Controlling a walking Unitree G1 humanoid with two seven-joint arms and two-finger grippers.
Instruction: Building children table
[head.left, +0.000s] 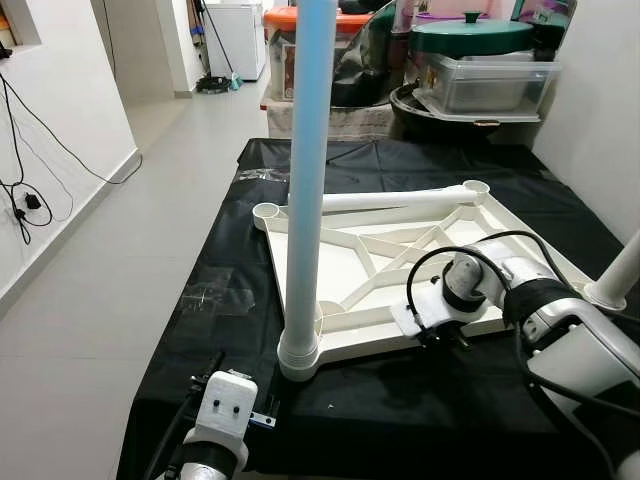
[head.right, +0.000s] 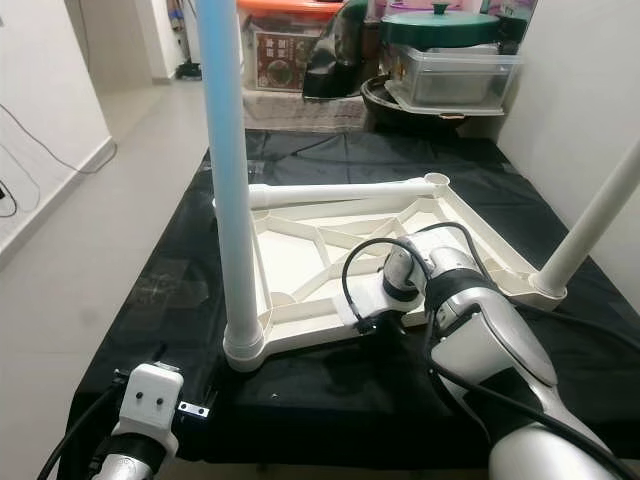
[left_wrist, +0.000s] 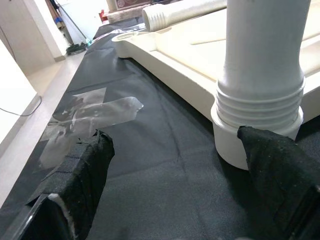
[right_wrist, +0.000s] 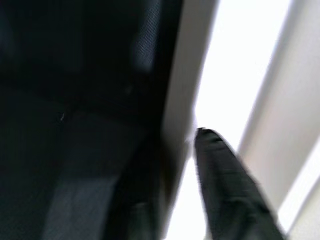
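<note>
My right hand (head.right: 372, 322) is moving just above the near rim of the upturned table top (head.left: 400, 250), holding nothing. The top lies upside down on the black-covered worktop (head.left: 420, 410). One leg (head.left: 305, 180) stands screwed in at the near-left corner, another leg (head.right: 590, 225) stands at the right corner, and a loose leg (head.left: 395, 200) lies across the far side. My left hand (left_wrist: 175, 175) sits low by the near-left socket, fingers spread, holding nothing. To do this well, I'd make the rim grip firm and flat so the top doesn't slide or tip while the next leg goes in. Risk: standing legs make it top-heavy.
</note>
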